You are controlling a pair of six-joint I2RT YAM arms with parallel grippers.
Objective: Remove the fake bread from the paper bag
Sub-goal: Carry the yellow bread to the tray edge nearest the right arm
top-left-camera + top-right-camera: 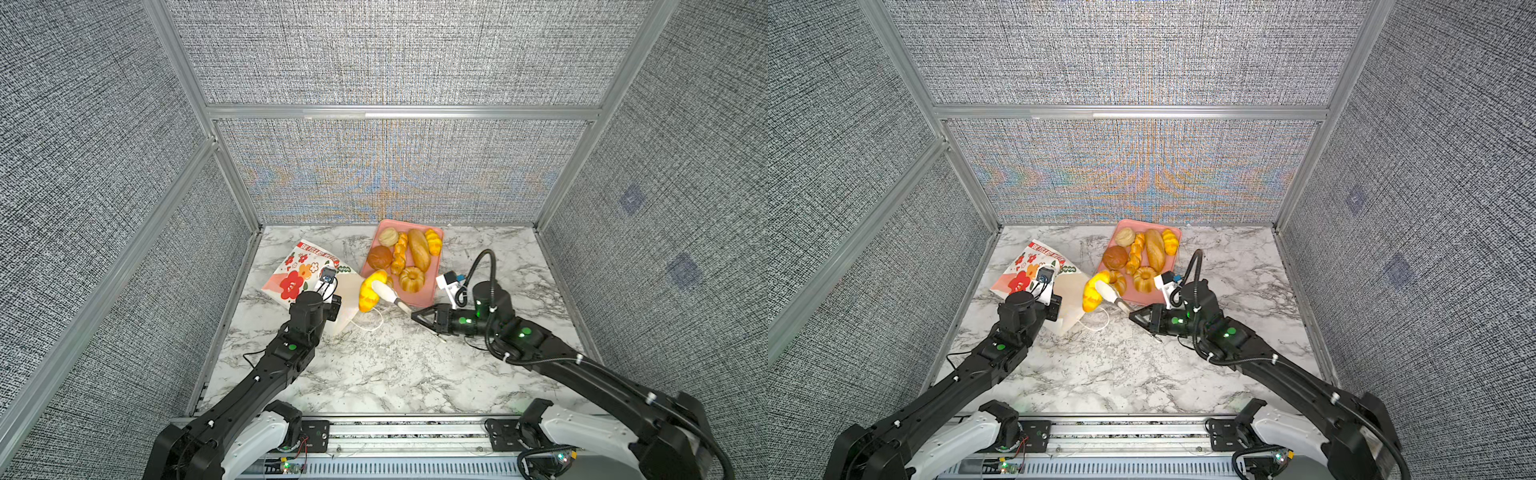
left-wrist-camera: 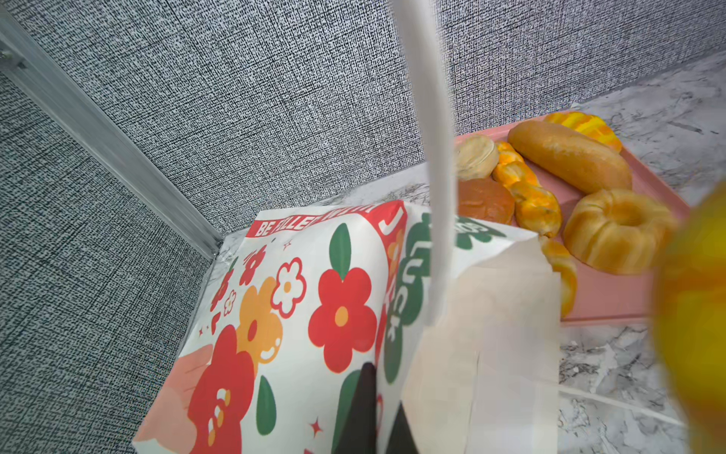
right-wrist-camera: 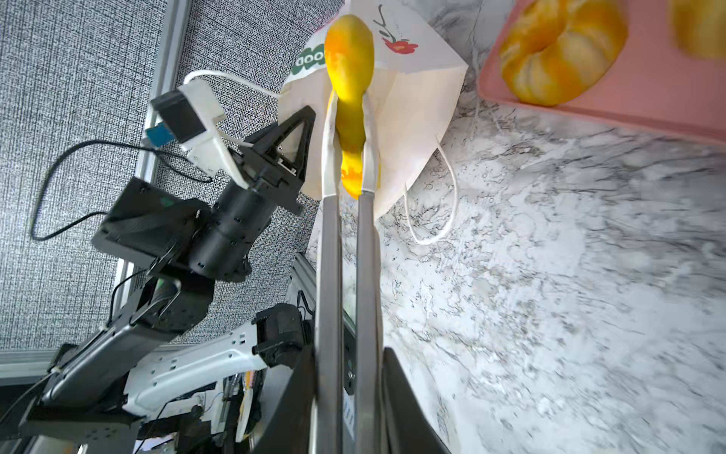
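Note:
The paper bag (image 1: pixel 299 270) (image 2: pixel 314 314), white with red and orange flowers, lies tilted at the back left. My left gripper (image 2: pixel 383 393) (image 1: pixel 334 309) is shut on the wall by its mouth. My right gripper (image 1: pixel 419 316) (image 3: pixel 349 393) is shut on metal tongs (image 1: pixel 388 297) (image 3: pixel 345 255). The tongs pinch a yellow ridged roll of fake bread (image 1: pixel 368 293) (image 3: pixel 349 78) just outside the bag's mouth, beside the pink tray (image 1: pixel 426 291). On the tray lie a long loaf (image 1: pixel 419 249), a twisted stick (image 1: pixel 400 253), a ring cake (image 1: pixel 411 278) and round buns (image 1: pixel 379 257).
A white cord handle (image 1: pixel 370 324) of the bag loops on the marble table (image 1: pixel 374 374). Grey fabric walls with aluminium frames (image 1: pixel 232 291) enclose the table on three sides. Another yellow roll (image 2: pixel 561 275) shows partly behind the bag's edge at the tray.

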